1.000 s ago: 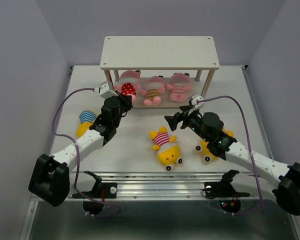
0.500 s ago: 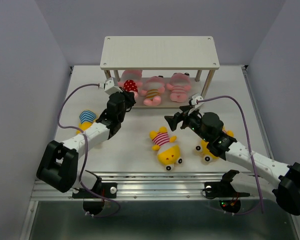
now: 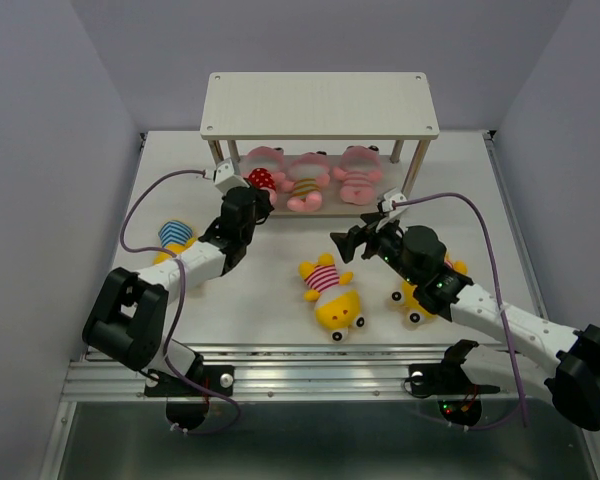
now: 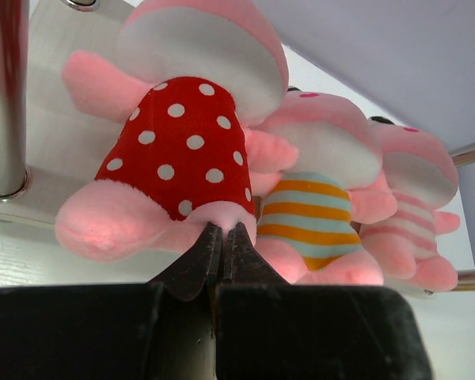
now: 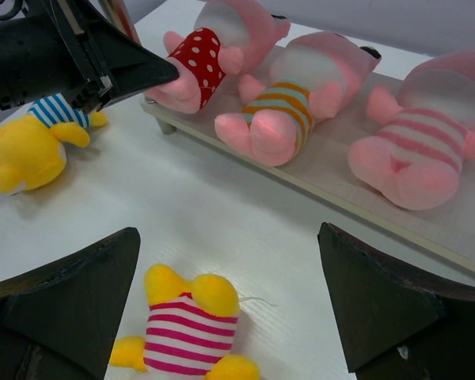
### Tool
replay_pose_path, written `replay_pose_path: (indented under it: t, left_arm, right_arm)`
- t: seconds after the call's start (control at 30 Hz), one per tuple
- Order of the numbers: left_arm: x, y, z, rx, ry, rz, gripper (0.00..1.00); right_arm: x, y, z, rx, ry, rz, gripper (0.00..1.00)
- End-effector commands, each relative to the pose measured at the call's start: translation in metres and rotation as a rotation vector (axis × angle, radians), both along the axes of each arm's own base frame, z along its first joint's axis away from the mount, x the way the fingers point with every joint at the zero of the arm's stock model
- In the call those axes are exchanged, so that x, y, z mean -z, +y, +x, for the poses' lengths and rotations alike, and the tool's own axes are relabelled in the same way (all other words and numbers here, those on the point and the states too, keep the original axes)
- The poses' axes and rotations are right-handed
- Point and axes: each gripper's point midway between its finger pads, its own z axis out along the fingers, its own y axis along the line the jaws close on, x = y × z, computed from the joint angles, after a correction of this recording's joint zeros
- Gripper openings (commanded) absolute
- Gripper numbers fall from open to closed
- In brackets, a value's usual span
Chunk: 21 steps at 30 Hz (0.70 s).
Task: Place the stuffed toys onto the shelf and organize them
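Pushed farther forward, the left gripper (jaws pressed together) touches the pink plush toy in a red dotted shirt on the lower board of the whitish two-tier shelf; the right gripper gapes wide.

White arm links, black joints and bases, looping purple cables, matte black hand fingers, apparently plastic.

1. Shelf top board: bare, open from above.
2. Lower tier: filled by three pink toys side by side.
3. Left front leg: just beside dotted toy.
4. Table between yellow toys: open.
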Motion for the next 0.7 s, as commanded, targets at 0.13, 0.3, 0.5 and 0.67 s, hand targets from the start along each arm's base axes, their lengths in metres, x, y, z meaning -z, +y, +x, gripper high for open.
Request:
replay_pose_path:
  t: [0.13, 0.3, 0.5, 0.67]
  left_arm:
    - [-0.026, 0.003, 0.012, -0.040, -0.085, -0.016, 0.00]
    - [-0.020, 0.004, 0.018, -0.047, -0.074, 0.022, 0.00]
    - [-0.013, 0.004, 0.024, -0.047, -0.055, 0.022, 0.00]
    - [-0.009, 0.003, 0.028, -0.047, -0.045, 0.026, 0.00]
  right_arm:
    - [-0.005, -0.001, 0.001, 0.012, -0.031, 0.000, 1.00]
    - [-0.003, -0.001, 0.000, 0.011, -0.026, -0.001, 1.00]
    - [-0.004, -0.002, 0.000, 0.012, -0.029, -0.003, 1.00]
    - [-0.001, -0.001, 0.000, 0.008, -0.024, -0.007, 1.00]
